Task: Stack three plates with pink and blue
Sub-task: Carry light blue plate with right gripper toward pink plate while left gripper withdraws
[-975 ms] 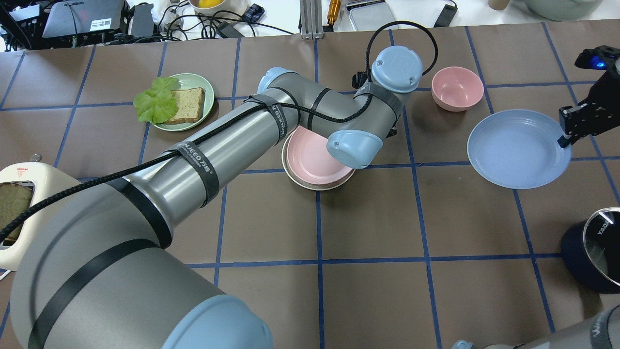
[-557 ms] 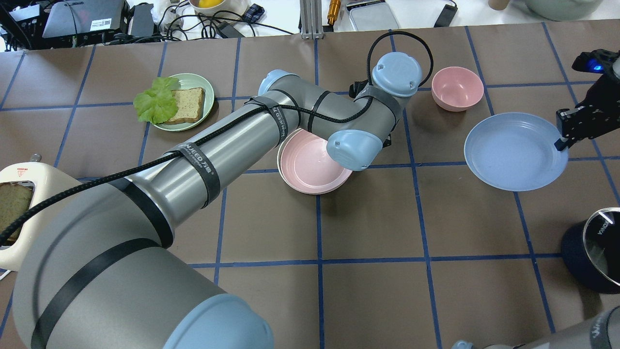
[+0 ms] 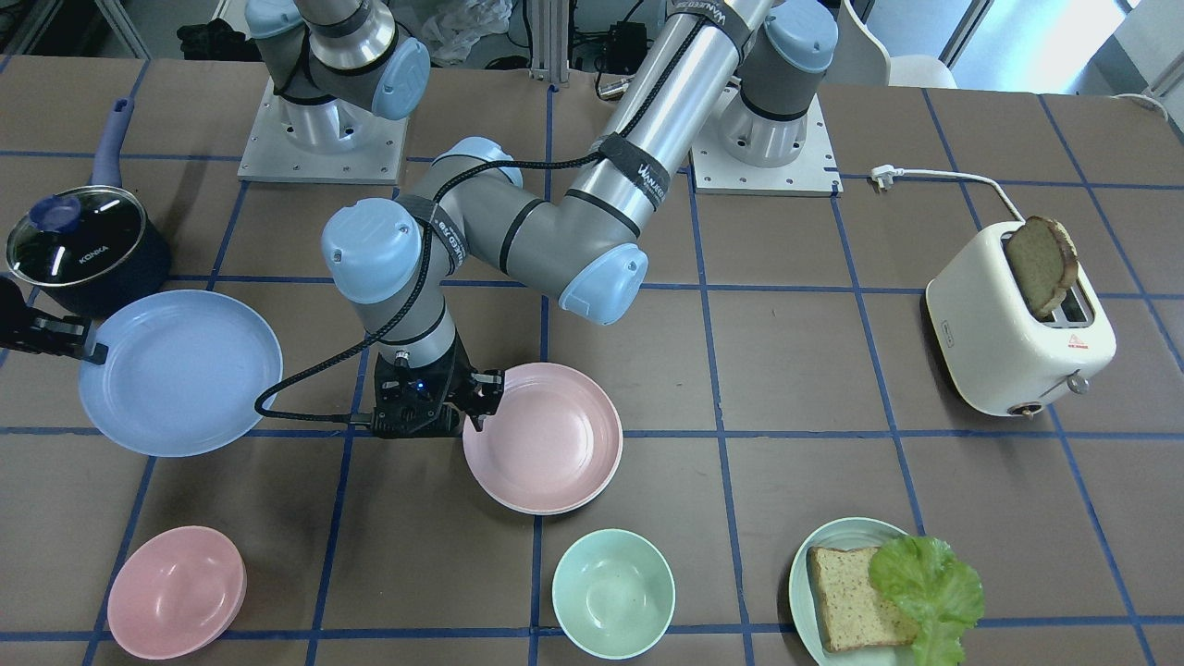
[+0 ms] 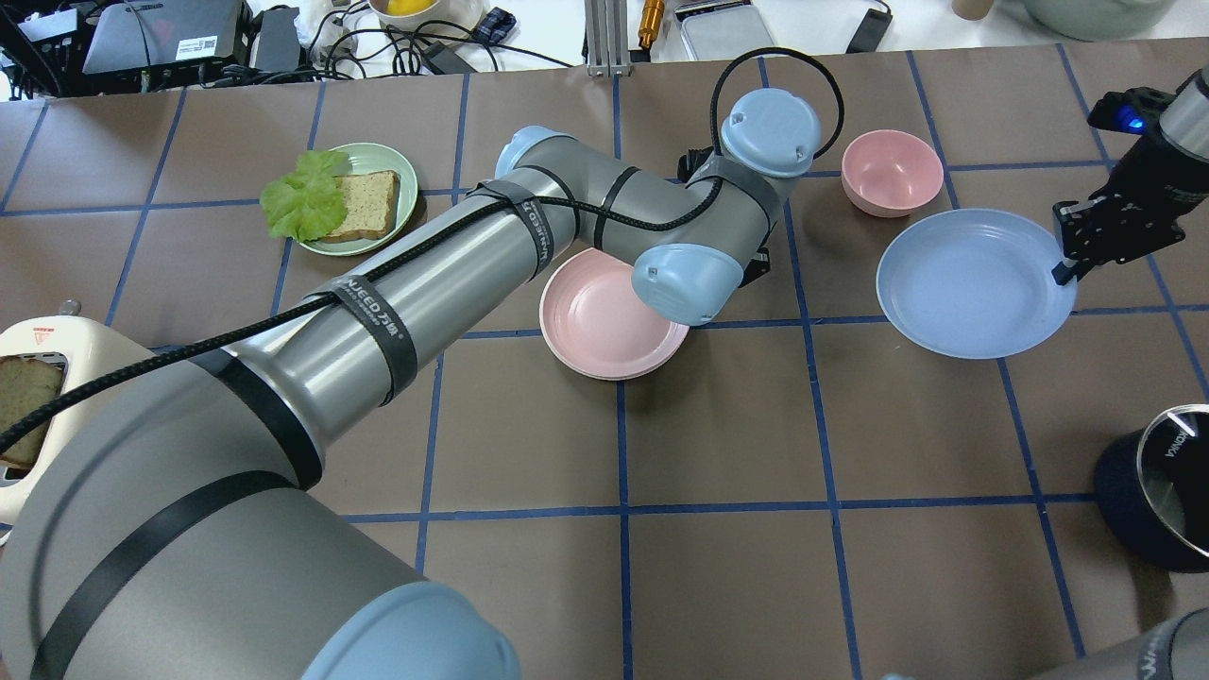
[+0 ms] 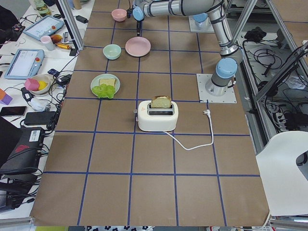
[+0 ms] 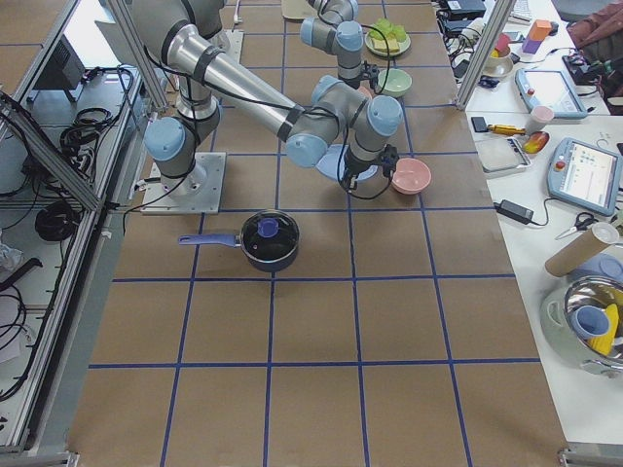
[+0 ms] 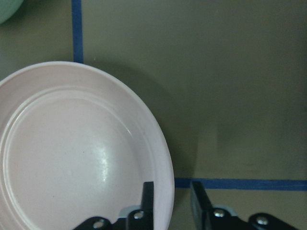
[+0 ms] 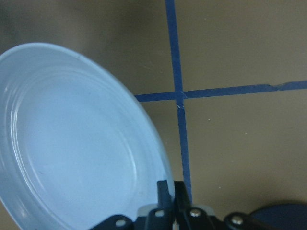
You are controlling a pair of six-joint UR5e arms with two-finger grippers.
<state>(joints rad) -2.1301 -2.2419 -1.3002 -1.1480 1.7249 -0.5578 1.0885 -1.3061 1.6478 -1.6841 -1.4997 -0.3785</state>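
Observation:
The pale pink plate [image 4: 604,326] lies near the table's middle, also in the front view [image 3: 544,450] and the left wrist view [image 7: 72,158]. It covers the off-white plate, which I cannot make out. My left gripper [image 3: 481,396] stands at the pink plate's rim; its fingers [image 7: 146,194] straddle the rim with a gap, open. My right gripper [image 4: 1067,269] is shut on the rim of the light blue plate [image 4: 973,283] and holds it a little above the table at the right. The right wrist view shows the blue plate [image 8: 76,143] pinched.
A pink bowl [image 4: 892,172] stands behind the blue plate. A mint bowl [image 3: 613,592] stands beyond the pink plate. A green plate with bread and lettuce [image 4: 354,203], a toaster [image 3: 1017,333] and a lidded dark pot [image 3: 79,245] stand further out.
The pink plate has come down over the off-white plate, whose pale rim no longer shows. My right gripper has carried the blue plate to the left, toward the middle.

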